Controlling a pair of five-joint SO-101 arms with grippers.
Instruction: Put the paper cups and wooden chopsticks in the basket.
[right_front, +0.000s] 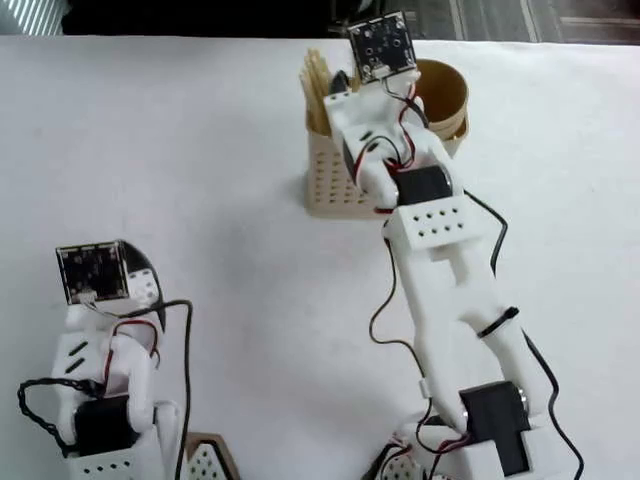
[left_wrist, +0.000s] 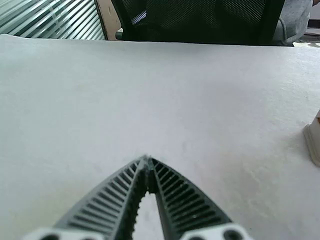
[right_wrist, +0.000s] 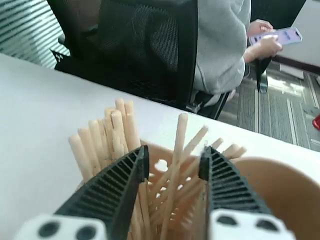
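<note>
A white perforated basket (right_front: 335, 190) stands at the table's far middle. A bundle of wooden chopsticks (right_front: 318, 82) stands upright in its left end. Brown paper cups (right_front: 446, 98), nested together, sit at its right end; I cannot tell whether they are inside it. My right arm (right_front: 440, 260) stretches from the near edge to the basket. Its gripper (right_wrist: 173, 162) is open above the chopsticks (right_wrist: 115, 132), and one chopstick (right_wrist: 178, 145) rises between the jaws. The cup's brown inside (right_wrist: 280, 200) lies just beside. My left gripper (left_wrist: 148, 162) is shut and empty, low over bare table at the near left (right_front: 140, 270).
The white table (right_front: 200, 150) runs wide between the two arms. A black office chair (right_wrist: 140, 45) and a seated person are behind the far edge. The basket's corner (left_wrist: 314, 140) shows off to one side of my left gripper.
</note>
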